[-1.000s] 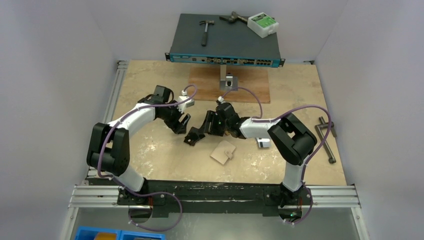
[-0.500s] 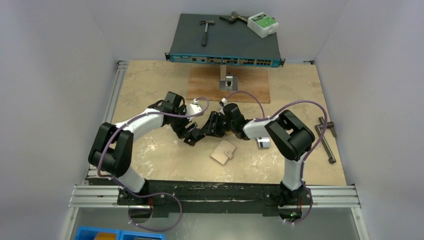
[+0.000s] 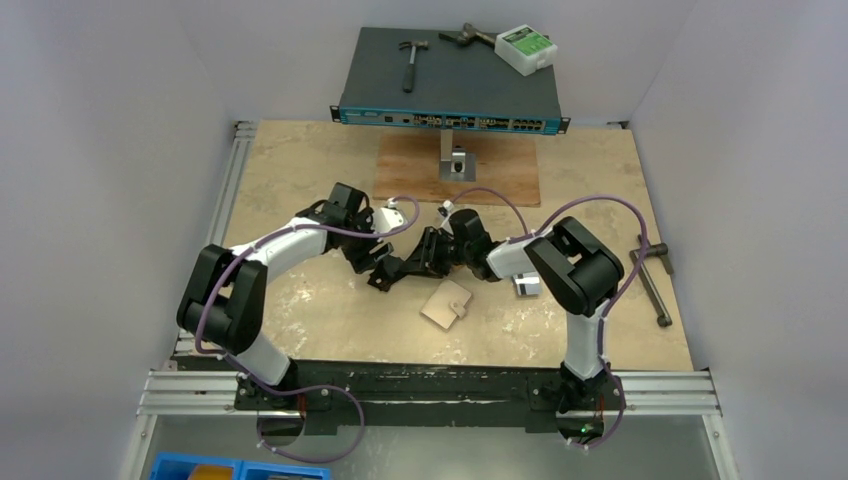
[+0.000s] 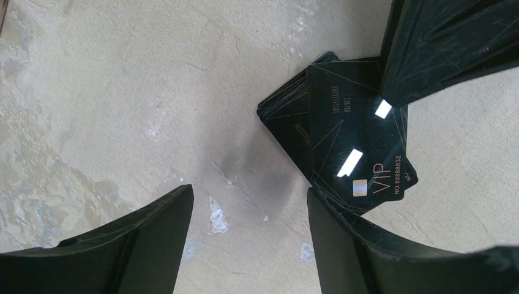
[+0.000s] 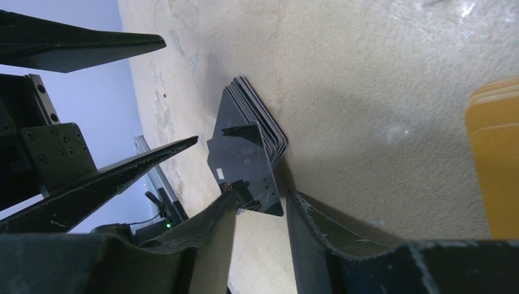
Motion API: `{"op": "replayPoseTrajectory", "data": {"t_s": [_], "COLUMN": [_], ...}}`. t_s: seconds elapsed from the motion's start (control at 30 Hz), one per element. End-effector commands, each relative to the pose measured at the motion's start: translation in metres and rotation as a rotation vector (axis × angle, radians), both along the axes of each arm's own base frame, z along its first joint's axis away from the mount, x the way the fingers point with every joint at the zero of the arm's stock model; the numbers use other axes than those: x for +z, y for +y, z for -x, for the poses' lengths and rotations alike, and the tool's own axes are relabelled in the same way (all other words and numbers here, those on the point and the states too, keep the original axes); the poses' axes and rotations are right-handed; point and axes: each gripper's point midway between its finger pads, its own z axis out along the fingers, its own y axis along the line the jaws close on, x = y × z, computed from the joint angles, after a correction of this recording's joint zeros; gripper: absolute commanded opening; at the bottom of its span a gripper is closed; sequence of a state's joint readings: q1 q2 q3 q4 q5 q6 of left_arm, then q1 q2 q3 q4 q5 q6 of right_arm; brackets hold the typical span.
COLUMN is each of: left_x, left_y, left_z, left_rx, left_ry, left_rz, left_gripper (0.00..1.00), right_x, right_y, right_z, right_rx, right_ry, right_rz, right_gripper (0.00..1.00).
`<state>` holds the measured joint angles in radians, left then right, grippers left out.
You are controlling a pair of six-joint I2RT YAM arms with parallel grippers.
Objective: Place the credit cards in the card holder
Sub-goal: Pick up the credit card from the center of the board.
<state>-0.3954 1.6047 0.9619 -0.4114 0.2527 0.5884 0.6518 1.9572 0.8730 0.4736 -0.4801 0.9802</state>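
Note:
A fanned stack of black credit cards [image 4: 343, 128] lies on the table, the top one marked VIP; it also shows in the top view [image 3: 379, 283] and the right wrist view [image 5: 251, 138]. My left gripper [image 4: 248, 190] is open just left of the stack, its right finger at the top card's corner. My right gripper [image 5: 262, 197] is closing, its fingertips at the top card's raised edge, and it reaches in from the right [image 3: 408, 268]. The beige card holder [image 3: 447, 303] lies closed nearer the front. Silver-grey cards [image 3: 525, 286] lie right of it. An orange-yellow card [image 5: 492, 159] is partly in view.
A wooden board [image 3: 455, 170] and a small metal stand [image 3: 456, 160] lie behind the grippers. A network switch [image 3: 450, 85] with a hammer and a white box is at the back. Metal tools [image 3: 655, 280] lie at the right edge.
My left gripper has turned a little beside the black stack. My right gripper has moved a little toward the front and lower onto the same stack. The card holder has not moved.

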Motion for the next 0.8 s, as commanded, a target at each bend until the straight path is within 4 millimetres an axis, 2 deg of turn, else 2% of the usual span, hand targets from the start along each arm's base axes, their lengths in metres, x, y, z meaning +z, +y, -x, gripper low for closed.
{"op": "replayPoseTrajectory", "data": {"t_s": [0.0, 0.33, 0.53, 0.77], "left_x": [-0.001, 0.004, 0.028, 0.076], "left_y": [-0.002, -0.002, -0.009, -0.006], "left_z": [-0.001, -0.003, -0.001, 0.0], "left_rx": [-0.042, -0.04, -0.01, 0.052], "left_ry": [-0.014, -0.03, 0.003, 0.068], "left_rz": [-0.018, -0.015, 0.086, 0.28], "left_gripper": [0.67, 0.66, 0.72, 0.74], "right_x": [-0.052, -0.048, -0.03, 0.02], "right_y": [-0.025, -0.031, -0.029, -0.016], "right_z": [0.029, 0.025, 0.019, 0.01], "right_rx": [0.0, -0.024, -0.029, -0.007], "right_ry": [0.158, 0.159, 0.124, -0.008], "right_rz": [0.118, 0.098, 0.064, -0.079], "right_gripper": [0.34, 0.01, 0.0, 0.0]}}
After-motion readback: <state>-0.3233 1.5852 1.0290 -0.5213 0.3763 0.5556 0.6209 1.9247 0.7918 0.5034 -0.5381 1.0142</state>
